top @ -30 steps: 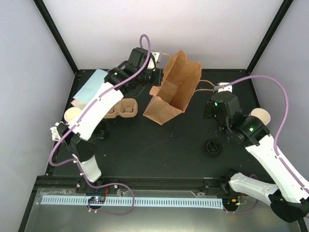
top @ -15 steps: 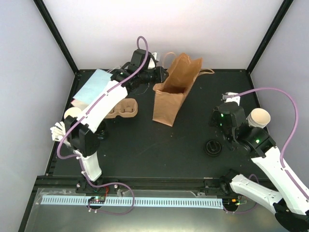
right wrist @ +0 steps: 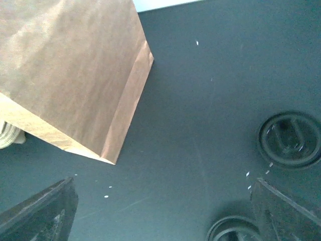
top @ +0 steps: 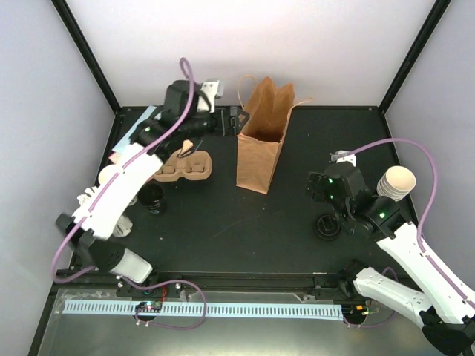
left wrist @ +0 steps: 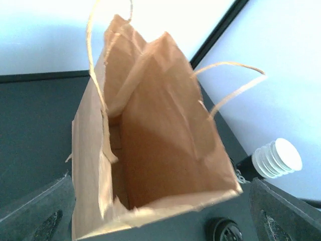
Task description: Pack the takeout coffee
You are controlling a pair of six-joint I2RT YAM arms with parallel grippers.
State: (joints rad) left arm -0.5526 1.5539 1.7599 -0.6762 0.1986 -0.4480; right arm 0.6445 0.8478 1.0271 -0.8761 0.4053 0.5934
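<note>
Though both stand spread wide and empty — the left gripper (top: 237, 120) beside the mouth of the brown bag (top: 260, 152) at upper centre, the right gripper (top: 319, 185) mid-right — the cup stack (top: 397, 182) sits at the right edge, with a black lid (top: 326, 226) below that gripper.

White shell links on left arm (top: 122, 189) and right arm (top: 427, 256); black joint housings between. Small green lights on the black wrist sections. Purple cable (top: 401, 139) looped loose along each arm. White block atop each wrist. Left hand (top: 231, 121) and right hand (top: 320, 187) black; fingers (left wrist: 37, 218) dark grey, matt, wedge-shaped in wrist views.
</note>
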